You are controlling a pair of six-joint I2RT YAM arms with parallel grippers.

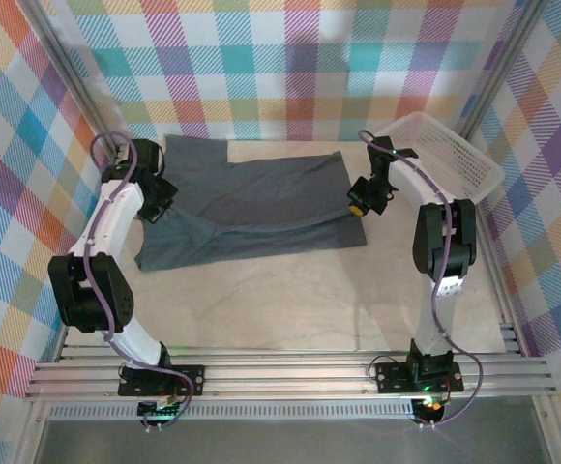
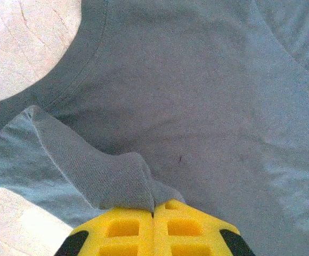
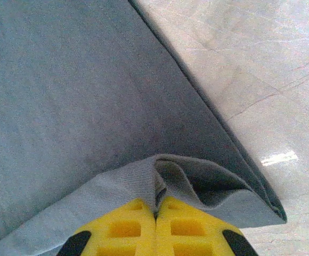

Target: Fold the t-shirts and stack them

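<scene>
Clamped shut on t-shirt (image 1: 261, 208) edges with left gripper (image 2: 153, 205) and right gripper (image 3: 155, 205); soft, light, sags, so best gripped at corners

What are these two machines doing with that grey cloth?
Two robot arms are handling a grey t-shirt that lies spread on the table, apparently to fold it. The left arm has its jaws shut on a pinch of cloth near the collar. The right arm has its jaws shut on the shirt's edge at the opposite side, where the cloth bunches up. A white basket sits at the far right.
</scene>
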